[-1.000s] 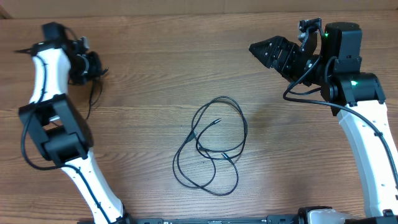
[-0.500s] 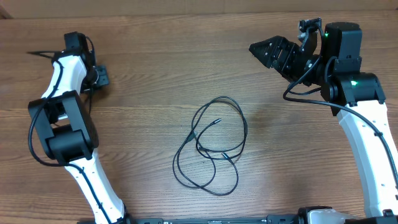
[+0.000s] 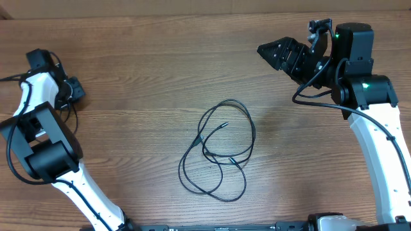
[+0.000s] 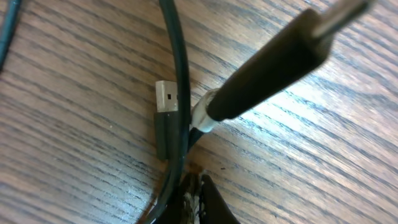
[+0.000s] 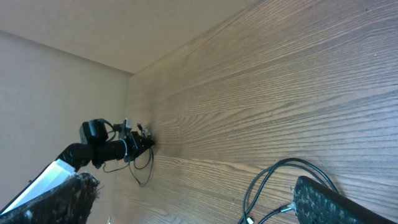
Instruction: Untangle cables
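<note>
A tangle of thin black cables (image 3: 203, 140) lies looped at the middle of the table, and it also shows low in the right wrist view (image 5: 273, 171). Another thin black cable (image 4: 180, 81) with a USB plug (image 4: 165, 106) is at the far left. My left gripper (image 3: 74, 90) is shut on it. Its fingertips (image 4: 208, 202) press together at the bottom of the left wrist view, and a blurred black plug (image 4: 267, 62) reaches in from the upper right, close to the lens. This cable dangles below the left gripper (image 5: 142, 144). My right gripper (image 3: 273, 52) hovers open at the upper right, above and apart from the tangle (image 5: 193, 205).
The wooden table (image 3: 148, 51) runs to a pale wall (image 5: 50, 74) at the far side. The left arm's white links (image 3: 38, 122) stand along the left edge, the right arm's (image 3: 376, 147) along the right edge. Thicker black arm wiring (image 3: 308, 96) hangs by the right wrist.
My left gripper has swung towards the table's left edge and slightly nearer, still shut on its cable. The right arm and the middle tangle have not moved.
</note>
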